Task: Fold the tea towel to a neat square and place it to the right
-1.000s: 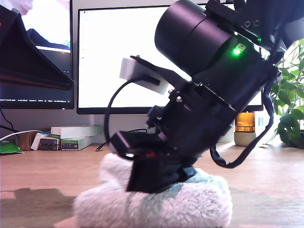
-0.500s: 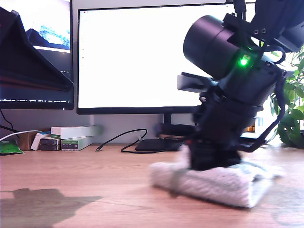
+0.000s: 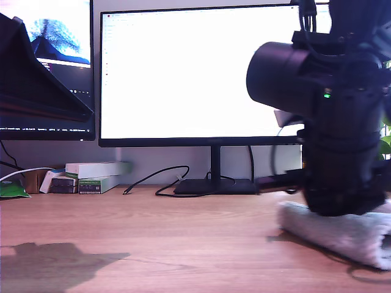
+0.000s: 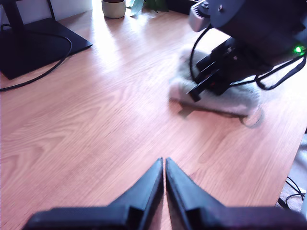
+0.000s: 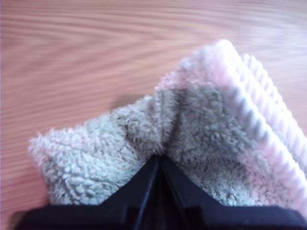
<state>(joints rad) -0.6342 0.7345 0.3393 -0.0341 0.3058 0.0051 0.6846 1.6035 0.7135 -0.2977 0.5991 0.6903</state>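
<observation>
We are pinching the folded tea towel [image 5: 192, 139] with my second gripper [image 5: 159, 160]; my first gripper [image 4: 164, 165] is hanging closed, empty. Lowering flat should be keeping the folds neat.

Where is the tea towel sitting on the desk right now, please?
The tea towel lies folded on the wooden desk at the exterior view's right edge, under my second gripper, just right of the monitor stand.

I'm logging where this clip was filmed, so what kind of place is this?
Most likely a home office or work desk: a large monitor on a stand, a second screen beside it, a loose cable and small boxes on a wooden desk, a potted plant at the edge.
</observation>
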